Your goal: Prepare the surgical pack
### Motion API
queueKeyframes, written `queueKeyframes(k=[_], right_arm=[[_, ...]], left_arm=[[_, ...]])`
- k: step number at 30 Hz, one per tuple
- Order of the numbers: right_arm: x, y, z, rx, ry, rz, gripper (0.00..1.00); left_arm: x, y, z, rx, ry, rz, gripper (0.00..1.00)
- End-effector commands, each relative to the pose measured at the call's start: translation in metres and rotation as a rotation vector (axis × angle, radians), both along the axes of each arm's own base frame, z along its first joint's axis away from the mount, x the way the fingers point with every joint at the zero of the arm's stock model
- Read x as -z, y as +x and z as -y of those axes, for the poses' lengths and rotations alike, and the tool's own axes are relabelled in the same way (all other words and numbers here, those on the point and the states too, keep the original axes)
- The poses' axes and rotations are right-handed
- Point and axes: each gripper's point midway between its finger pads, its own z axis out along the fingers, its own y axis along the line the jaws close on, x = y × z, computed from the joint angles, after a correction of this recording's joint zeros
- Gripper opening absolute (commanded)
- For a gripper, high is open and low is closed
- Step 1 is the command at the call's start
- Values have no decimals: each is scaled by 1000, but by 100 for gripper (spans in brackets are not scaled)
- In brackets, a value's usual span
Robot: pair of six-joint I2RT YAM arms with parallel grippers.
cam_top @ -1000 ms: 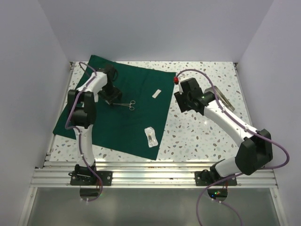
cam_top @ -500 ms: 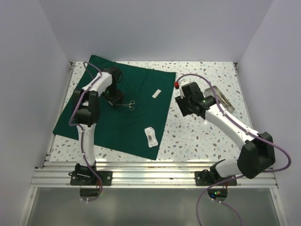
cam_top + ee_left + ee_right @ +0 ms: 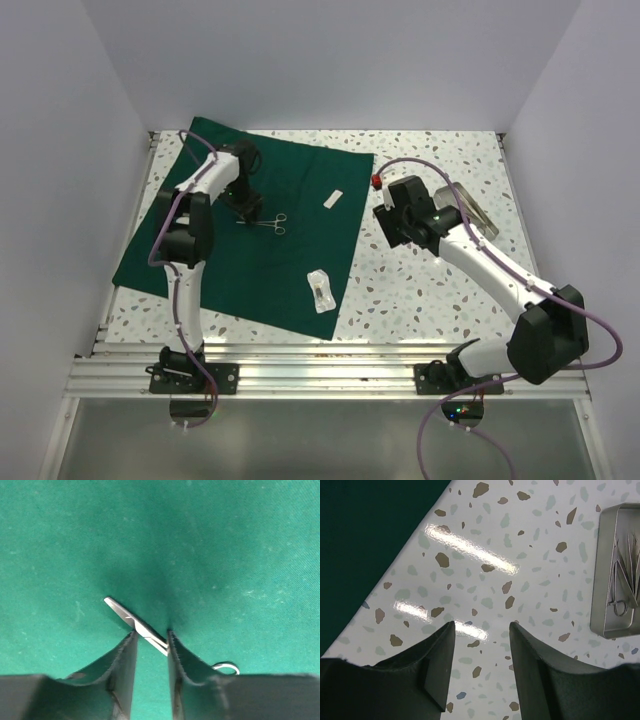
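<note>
Pickup step: straddling the steel instrument [image 3: 125, 615] at the middle of the flat-spread surgical pack [image 3: 260, 275], left gripper [image 3: 151, 639] jaws narrow, perhaps not yet clamped. Right gripper [image 3: 481, 630] jaws apart, empty, just right of the pack. Next: firm pinch, level lift.

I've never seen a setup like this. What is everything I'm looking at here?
Cloth drape: one, dark green, spread flat over the left part of the table.
Table: one, white with speckles, under everything.
Ring-handled instrument: one, steel, on the drape.
Strip: one, white, on the drape towards its right edge.
Packet: one, white, on the drape's near right part.
Cable end: one, red, on the right arm, at its gripper.
Tray: one, metal, right side of the table.
Tray instruments: several, steel, count unclear.
Left gripper: one, dark, fingers either side of the ring-handled instrument.
Right gripper: one, dark, open, empty, above bare table.
</note>
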Motion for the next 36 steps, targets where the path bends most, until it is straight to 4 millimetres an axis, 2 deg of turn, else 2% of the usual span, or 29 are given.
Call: queueKeyframes(k=[1, 5, 9, 12, 16, 17, 18, 19, 22, 26, 29, 30, 31, 36], right_arm=[[-20, 9, -9, -25, 45, 64, 51], [-20, 12, -12, -29, 52, 59, 51], [-20, 14, -16, -34, 59, 56, 50], [-21, 18, -21, -38, 72, 49, 50], [-24, 25, -38, -63, 132, 33, 50], [-23, 25, -45, -80, 160, 18, 50], [-19, 27, -51, -79, 185, 1, 50], [-22, 30, -59, -94, 213, 5, 50], [-17, 33, -89, -118, 355, -43, 50], [-5, 35, -130, -147, 505, -123, 51], [-3, 34, -149, -175, 531, -143, 52], [-9, 37, -159, -190, 561, -139, 52], [-3, 36, -168, -204, 571, -158, 52], [-7, 44, -211, -230, 728, -197, 55]], left_arm=[[16, -1, -7, 17, 14, -20, 27], [15, -2, -4, 34, -6, -5, 16], [12, -4, -3, 59, -29, -4, 0], [3, -3, -1, 93, -47, 29, 0], [-14, 3, 9, 184, -105, 124, 0], [-24, 4, 12, 211, -119, 160, 0], [-23, -3, 17, 255, -149, 156, 0], [-36, 3, 20, 277, -164, 219, 0], [-48, -3, 29, 353, -212, 304, 0], [-52, -15, 34, 435, -233, 335, 0], [-64, -19, 34, 467, -228, 374, 0], [-64, -22, 35, 471, -233, 376, 0], [-69, -23, 36, 480, -236, 393, 0], [-74, -33, 49, 513, -289, 416, 0]])
